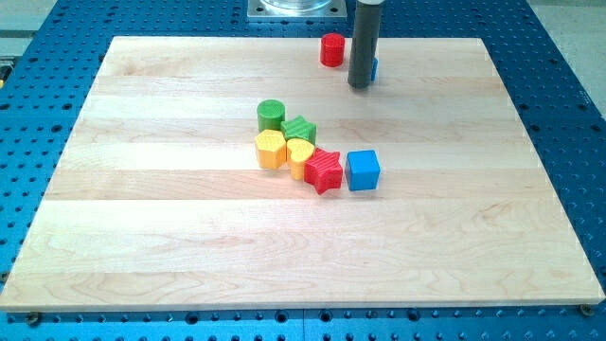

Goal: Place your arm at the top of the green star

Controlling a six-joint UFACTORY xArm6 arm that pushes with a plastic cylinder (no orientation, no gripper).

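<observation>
The green star point(299, 129) lies near the board's middle, in a tight cluster. A green cylinder point(271, 115) touches it at the upper left. A yellow hexagon point(270, 149) and a yellow heart point(299, 154) sit just below it. A red star point(324, 170) is at the lower right of the cluster, with a blue cube point(363, 170) beside it. My tip point(360, 85) is near the board's top edge, well above and to the right of the green star, touching none of the cluster.
A red cylinder point(331, 49) stands at the top edge, left of the rod. A blue block point(373, 68) is mostly hidden behind the rod. The wooden board point(142, 237) lies on a blue perforated table point(559, 57).
</observation>
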